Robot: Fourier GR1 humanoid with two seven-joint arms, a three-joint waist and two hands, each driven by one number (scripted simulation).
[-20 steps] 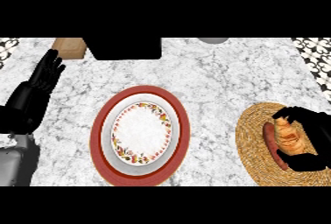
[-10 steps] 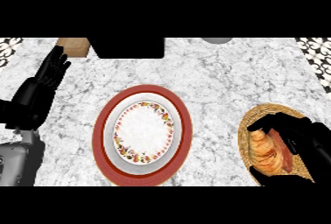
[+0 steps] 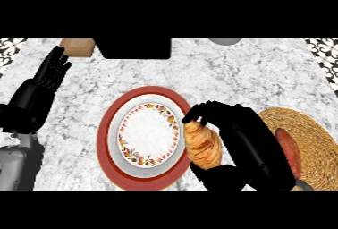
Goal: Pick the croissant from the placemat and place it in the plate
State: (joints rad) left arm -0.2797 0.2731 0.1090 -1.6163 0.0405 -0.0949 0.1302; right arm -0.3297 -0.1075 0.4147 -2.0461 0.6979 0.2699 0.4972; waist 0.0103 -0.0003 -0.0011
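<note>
A golden-brown croissant (image 3: 202,144) is held in my right hand (image 3: 247,147), whose fingers and thumb curl round it. The hand holds it over the right rim of the red-rimmed plate (image 3: 105,138), which has a white centre with a floral ring. The woven straw placemat (image 3: 314,143) lies to the right, partly hidden by my right hand; a reddish patch shows on it. My left hand (image 3: 41,85) rests open at the left edge, fingers pointing up.
A black block (image 3: 134,48) sits at the counter's far edge, with a tan object (image 3: 78,46) to its left and a grey round thing (image 3: 226,41) to its right. Patterned tiles show at both top corners.
My right hand has lifted the croissant off the placemat and carried it left to the plate's right rim. The left hand stays still.
</note>
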